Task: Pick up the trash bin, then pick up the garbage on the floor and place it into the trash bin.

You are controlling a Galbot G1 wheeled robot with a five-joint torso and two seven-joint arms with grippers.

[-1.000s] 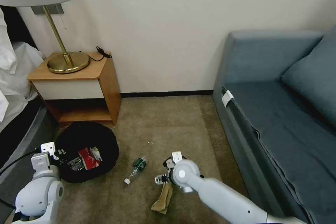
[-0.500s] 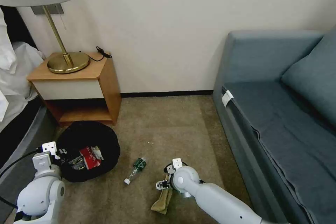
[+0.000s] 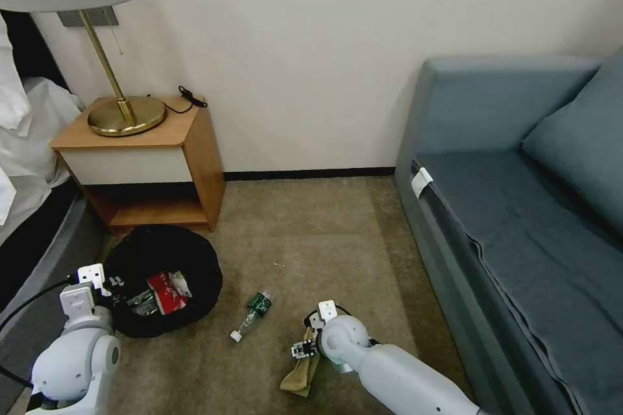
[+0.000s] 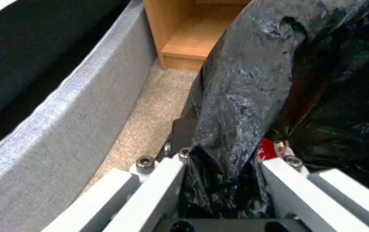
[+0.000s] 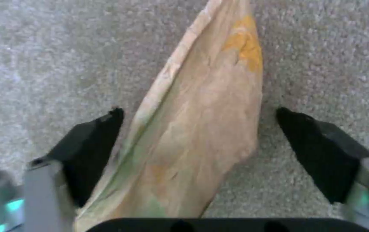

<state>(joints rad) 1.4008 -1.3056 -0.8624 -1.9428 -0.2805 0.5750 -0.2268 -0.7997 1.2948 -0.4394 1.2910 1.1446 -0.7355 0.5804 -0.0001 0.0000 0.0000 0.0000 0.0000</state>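
The sofa (image 3: 519,207) fills the right of the room, the nightstand (image 3: 143,162) with its lamp (image 3: 97,45) stands at the wall on the left, and carpet (image 3: 311,227) lies between. The bin (image 3: 162,253), black bag over its rim, sits on the carpet in front of the nightstand with a red-and-white carton (image 3: 167,292) inside; the left end effector (image 4: 223,174) is pinched on a fold of the bag at the rim. A bottle (image 3: 252,316) lies on the carpet between the bin and the right arm. The right end effector (image 5: 197,151) is down over the tan wrapper (image 5: 201,129), its fingers (image 5: 94,135) spread to either side of it, one finger close against one edge and the other standing off the far edge. To grasp well, it should probably drop until the pads nearly brush the carpet, centre over the wrapper's width, and close slowly so the thin sheet buckles up between the pads rather than sliding out; a pinch taken too high risks catching nothing.
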